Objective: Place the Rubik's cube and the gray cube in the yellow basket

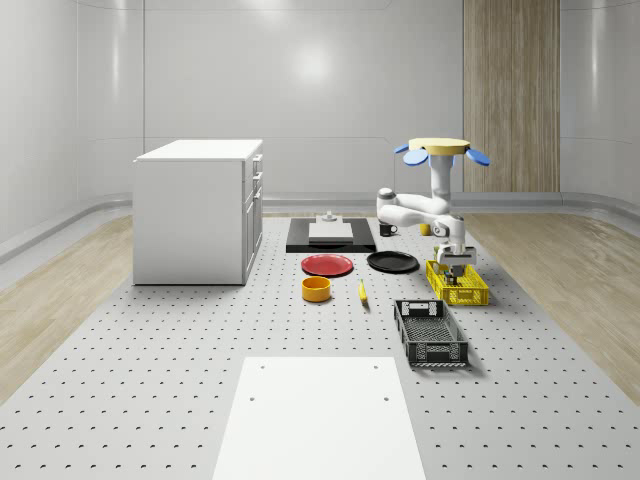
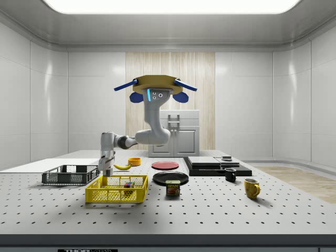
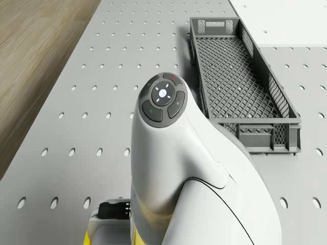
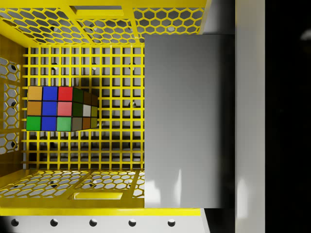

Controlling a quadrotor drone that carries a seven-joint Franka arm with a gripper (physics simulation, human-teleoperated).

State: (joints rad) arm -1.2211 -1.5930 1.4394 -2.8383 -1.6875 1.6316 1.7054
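The drone (image 1: 440,148) hovers beside the yellow basket (image 1: 470,296), its arm reaching down over it. My gripper (image 1: 455,264) hangs just above the basket's end toward the gray crate; in the side view the gripper (image 2: 107,171) is over the left end of the basket (image 2: 116,197). In the wrist view the gray cube (image 4: 184,121) looms close to the camera, held in the shut gripper above the basket (image 4: 97,211). The Rubik's cube (image 4: 60,108) lies on the basket's mesh floor, apart from the gray cube. The Rubik's cube (image 2: 128,184) also peeks over the rim in the side view.
A gray crate (image 1: 430,332) lies just in front of the basket. A black plate (image 1: 392,261), red plate (image 1: 327,265), orange bowl (image 1: 316,289) and banana (image 1: 362,291) sit to the whole-scene view's left. A white cabinet (image 1: 198,210) stands far left. A can (image 2: 172,188) and mugs (image 2: 252,188) are nearby.
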